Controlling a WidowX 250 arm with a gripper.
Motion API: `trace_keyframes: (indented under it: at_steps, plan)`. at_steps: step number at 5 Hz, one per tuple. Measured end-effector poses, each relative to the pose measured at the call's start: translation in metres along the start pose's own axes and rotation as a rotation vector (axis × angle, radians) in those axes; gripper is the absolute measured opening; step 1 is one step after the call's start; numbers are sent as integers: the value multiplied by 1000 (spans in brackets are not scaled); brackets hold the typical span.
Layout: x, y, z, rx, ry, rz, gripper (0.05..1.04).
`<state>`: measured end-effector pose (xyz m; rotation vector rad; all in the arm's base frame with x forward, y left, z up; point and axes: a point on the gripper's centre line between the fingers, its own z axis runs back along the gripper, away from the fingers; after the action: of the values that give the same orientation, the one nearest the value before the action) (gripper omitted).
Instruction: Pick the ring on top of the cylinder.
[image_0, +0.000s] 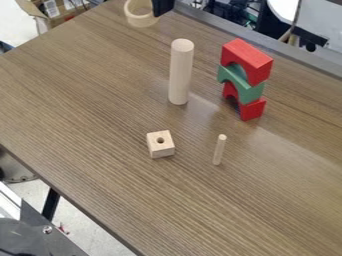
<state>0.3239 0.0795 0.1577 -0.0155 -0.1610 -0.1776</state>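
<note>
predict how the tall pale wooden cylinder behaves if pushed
The tall pale wooden cylinder would probably tip if pushed high up, being much taller than wide. Once down, its smooth round side would likely roll. Its solid-looking wood should stay stiff when gripped.

We see a brown wood-grain worktop (93, 100). On it, we find a pale wooden cylinder (180, 72) standing upright, with a stack of red and green arch blocks (252, 82) near it on the right. Nearer to us sit a small wooden cube (161, 148) with a hole in its top and, well apart on its right, a thin upright peg (219, 150).
</note>
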Motion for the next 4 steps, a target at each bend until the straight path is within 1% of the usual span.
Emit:
trace_keyframes:
  at_steps: [2,4]
  plan:
    - [26,0,-17,-39,29,-51,728]
    - [33,-5,-22,-61,47,-82,728]
